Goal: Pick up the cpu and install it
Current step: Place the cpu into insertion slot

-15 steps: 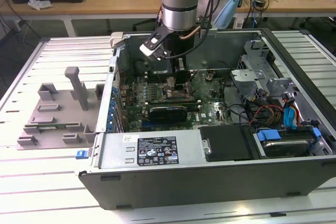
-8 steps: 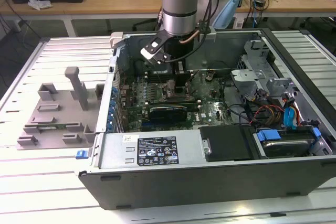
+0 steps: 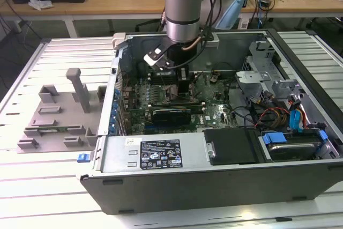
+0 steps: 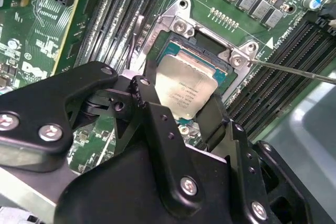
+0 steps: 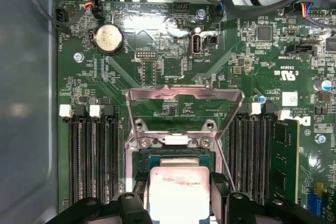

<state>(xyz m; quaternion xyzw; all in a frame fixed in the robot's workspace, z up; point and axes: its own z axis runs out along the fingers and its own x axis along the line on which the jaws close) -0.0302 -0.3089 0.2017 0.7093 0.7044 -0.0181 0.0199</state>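
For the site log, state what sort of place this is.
Probably a robotics lab workbench: an open computer case on a slatted metal table, cluttered desks behind, the tool holding the cpu over its socket.

Second wrist view: gripper [image 4: 178,102] body is covering cpu's [image 4: 191,85] near edge & part of socket frame [image 4: 176,24], so whether cpu is sitting fully in isn't clear. First wrist view: pic edge is cutting off cpu [image 5: 178,195] and gripper [image 5: 178,188]. Exterior view: arm [image 3: 185,9] is blocking motherboard [image 3: 214,113] centre, its upper part is running out of frame; case [image 3: 214,186] is getting clipped at exterior view's right.
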